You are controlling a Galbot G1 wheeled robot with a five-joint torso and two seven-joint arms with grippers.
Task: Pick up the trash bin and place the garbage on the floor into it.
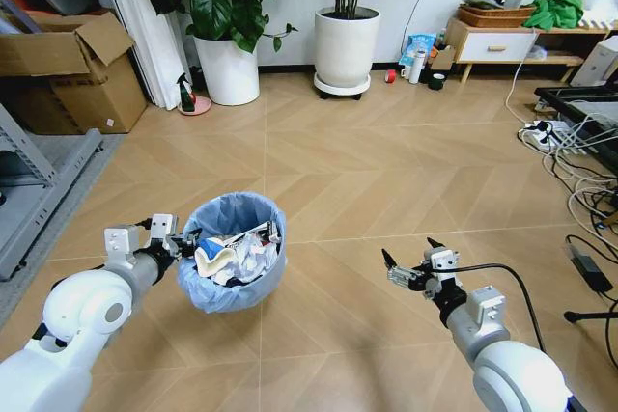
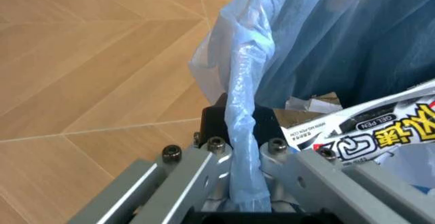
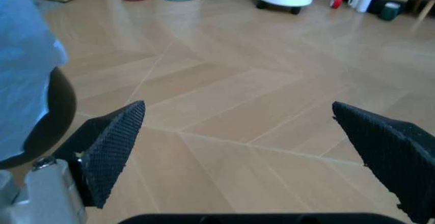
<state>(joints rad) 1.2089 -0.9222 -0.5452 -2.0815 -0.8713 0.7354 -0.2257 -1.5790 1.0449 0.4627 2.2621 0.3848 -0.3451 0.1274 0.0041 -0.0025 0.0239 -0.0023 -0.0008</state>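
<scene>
The floor (image 1: 386, 171) lies bare through its middle, from the trash bin (image 1: 232, 253) out to the 2 white plant pots (image 1: 346, 45) at the far wall. The left tool (image 1: 179, 241) is clamped on the bin's rim, and garbage (image 1: 237, 253) fills the bin's mouth. The right tool (image 1: 406, 262), fingers spread, hangs over open boards. Cables (image 1: 579, 190) crowd the floor's right edge; a cardboard box (image 1: 68, 74) and a metal rack (image 1: 39, 190) line its left edge.

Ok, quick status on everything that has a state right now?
Bin: held up by its rim, upright, holding paper and wrappers.
Left hand: shut on the bin's bag-lined rim.
Right hand: open, empty, over bare floor.
Garbage: in the bin.
</scene>
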